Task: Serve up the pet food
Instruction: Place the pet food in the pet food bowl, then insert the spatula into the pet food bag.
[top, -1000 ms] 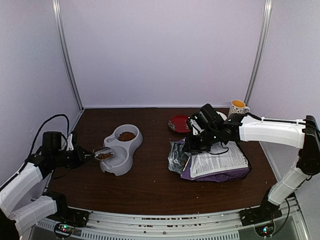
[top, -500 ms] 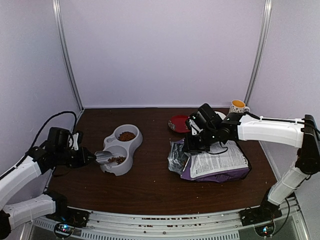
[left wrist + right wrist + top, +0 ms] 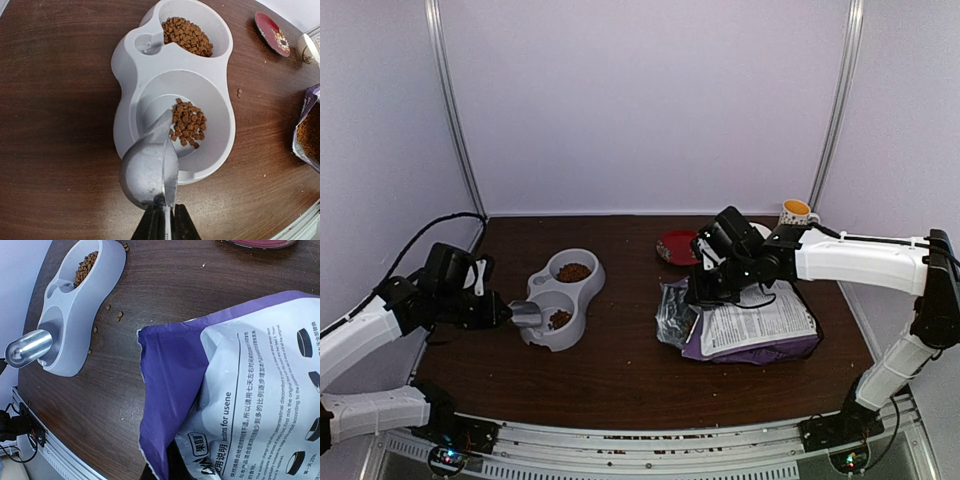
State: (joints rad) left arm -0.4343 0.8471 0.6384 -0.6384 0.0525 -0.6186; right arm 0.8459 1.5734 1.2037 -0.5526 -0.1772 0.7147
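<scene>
The pet food lies as brown kibble in both wells of the grey double bowl (image 3: 125,65): a heap in the far well (image 3: 187,36) and a smaller pile in the near well (image 3: 187,122). My left gripper (image 3: 166,225) is shut on the handle of a metal scoop (image 3: 147,170). The scoop is rolled onto its side over the near well's rim, and no kibble shows in it. In the top view my right gripper (image 3: 705,290) is shut on the torn top edge of the purple bag (image 3: 760,325), holding its mouth up. More kibble shows inside the bag (image 3: 307,130).
A red plate (image 3: 677,247) sits behind the bag, and a spotted mug (image 3: 796,213) stands at the back right. Stray kibble bits (image 3: 119,316) lie on the brown table between bowl and bag. White walls close in the back and both sides.
The left gripper has rolled the scoop over. The kibble that lay in the scoop is now in the bowl's near well. The right gripper has held still on the bag.
</scene>
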